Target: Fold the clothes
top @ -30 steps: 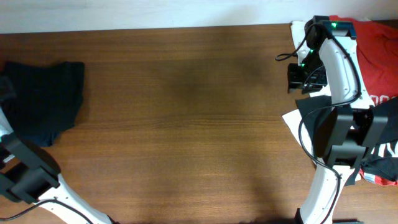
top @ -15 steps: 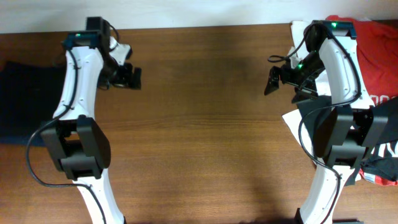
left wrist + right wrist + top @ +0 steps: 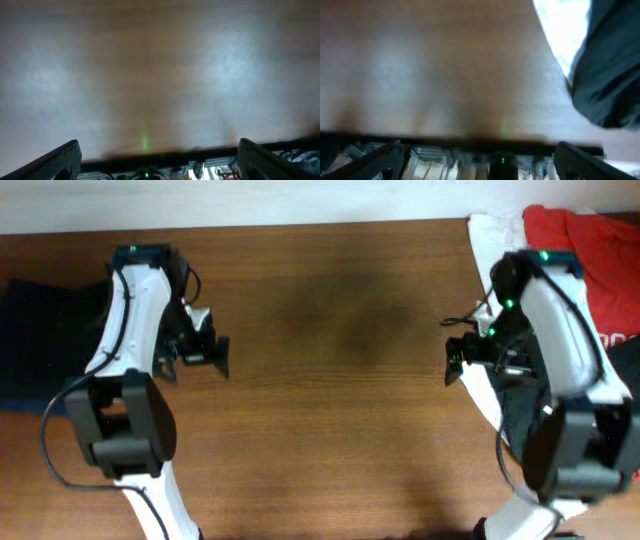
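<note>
Now the left hand (image 3: pixel 218 355) and right hand (image 3: pixel 452 364) are wide open, holding nothing. The clothes pile (image 3: pixel 570 235) lies just beside the right hand.

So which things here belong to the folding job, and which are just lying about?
Job in hand: dark navy garment, red garment, white cloth, black garment; left gripper and right gripper, both open and holding nothing.
Lying about: nothing seen apart from the wooden table.
</note>
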